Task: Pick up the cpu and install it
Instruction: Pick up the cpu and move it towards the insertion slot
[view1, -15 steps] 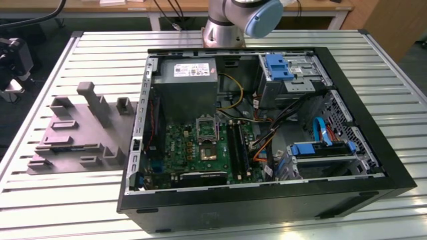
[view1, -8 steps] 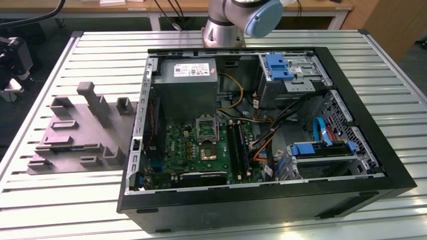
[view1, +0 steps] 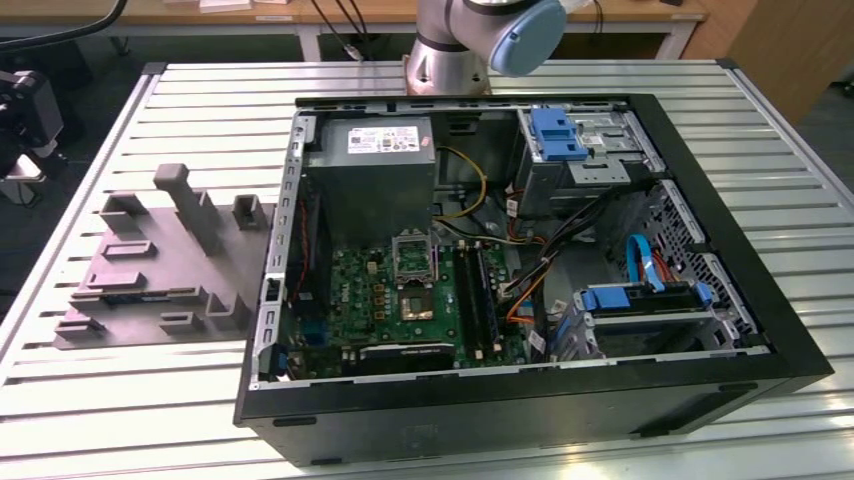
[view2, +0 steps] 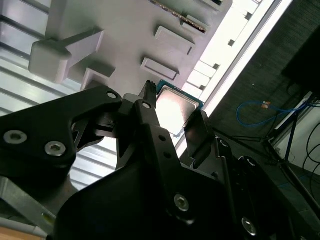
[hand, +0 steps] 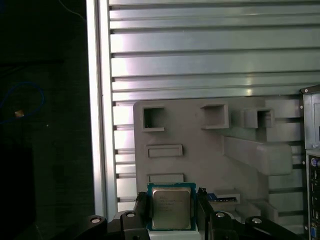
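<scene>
We see bare slats on the bench (view1: 120, 420) along its edge on the exterior view's left and along its edge nearest that camera, so there is room to pass there. The grey holder (view1: 147, 270) has a tall post (view1: 180, 195) and blocks sticking up. Inside the open computer case (view1: 534, 405), the socket (view1: 415, 258) is hemmed in by the big grey box (view1: 376, 175), memory sticks (view1: 474, 290) and wires (view1: 561, 235). In the first wrist view, the way from our tool (hand: 171, 200), pinching the cpu (hand: 171, 214), to the holder is open.
</scene>
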